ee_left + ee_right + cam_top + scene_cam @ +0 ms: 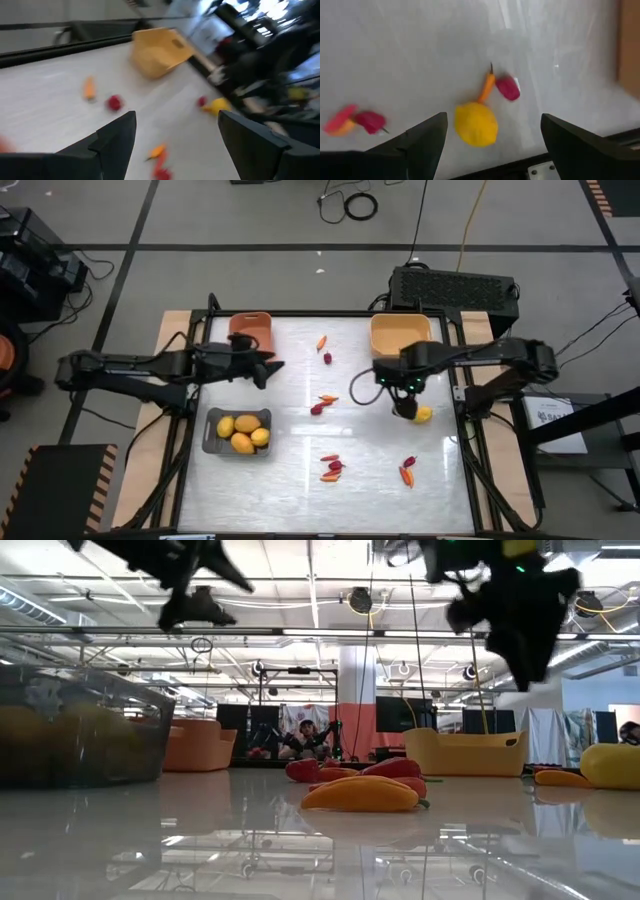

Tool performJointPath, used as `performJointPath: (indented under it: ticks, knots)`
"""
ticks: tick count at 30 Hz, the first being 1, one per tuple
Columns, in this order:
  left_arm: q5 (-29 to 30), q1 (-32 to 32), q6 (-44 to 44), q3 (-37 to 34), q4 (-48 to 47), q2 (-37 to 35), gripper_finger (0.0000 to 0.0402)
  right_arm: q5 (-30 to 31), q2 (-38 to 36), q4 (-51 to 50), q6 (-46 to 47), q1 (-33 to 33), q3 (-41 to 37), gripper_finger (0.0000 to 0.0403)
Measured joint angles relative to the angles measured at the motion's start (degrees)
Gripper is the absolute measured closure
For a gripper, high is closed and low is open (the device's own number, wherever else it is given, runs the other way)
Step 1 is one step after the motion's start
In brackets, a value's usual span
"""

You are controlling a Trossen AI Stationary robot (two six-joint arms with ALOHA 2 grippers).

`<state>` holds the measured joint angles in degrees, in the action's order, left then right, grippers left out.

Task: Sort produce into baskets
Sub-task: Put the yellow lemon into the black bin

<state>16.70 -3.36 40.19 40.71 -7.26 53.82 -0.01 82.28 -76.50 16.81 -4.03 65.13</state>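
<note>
Yellow and egg-shaped, one loose fruit [424,415] lies on the white table [290,470] near its right edge, just beside the right gripper [404,409], whose fingers stand spread with nothing between them. The right wrist view shows that fruit [476,124] apart from both fingers, with a slim orange pepper [487,86] and a dark red piece [508,88] just beyond it. Four more yellow fruits [244,432] fill the grey basket [211,442] near the left edge. The salmon-orange basket [252,327] sits at the far-left corner, the yellow-orange basket [400,333] at the far right. The left gripper [268,368] hovers between the salmon and grey baskets, released and empty. The low view shows the nearest orange pepper [362,794] lying flat.
</note>
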Motion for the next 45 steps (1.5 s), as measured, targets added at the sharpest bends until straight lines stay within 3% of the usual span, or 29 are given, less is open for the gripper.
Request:
performJointPath:
  ticks: [6,11,19,24,34,40,45]
  knots:
    - [-2.2,1.3,3.9,0.0,15.6,7.0,0.0116,-0.1,-5.0,-0.1,-2.3,0.8,-11.2,0.009]
    - [-2.2,2.9,7.9,0.0,20.5,11.7,0.0116,-0.3,-7.4,0.5,-4.1,2.8,-17.1,0.009]
    - [-2.1,4.5,8.8,0.0,20.4,14.4,0.0116,-0.3,-7.7,4.7,-7.2,5.9,-19.2,0.009]
    - [-3.3,4.4,4.3,0.1,20.3,14.3,0.0116,-0.3,-7.7,6.9,-7.9,7.6,-19.2,0.009]
    - [-11.9,4.3,-3.0,0.1,15.9,14.3,0.0116,-0.3,-7.5,10.3,-7.4,10.3,-19.2,0.009]
    - [-15.6,4.6,-3.6,0.1,12.7,14.3,0.0116,-0.2,-4.4,10.8,-6.5,11.3,-19.2,0.009]
    - [-16.5,6.1,-4.6,0.1,12.2,14.3,0.0116,3.3,0.8,11.1,-6.1,11.4,-19.2,0.009]
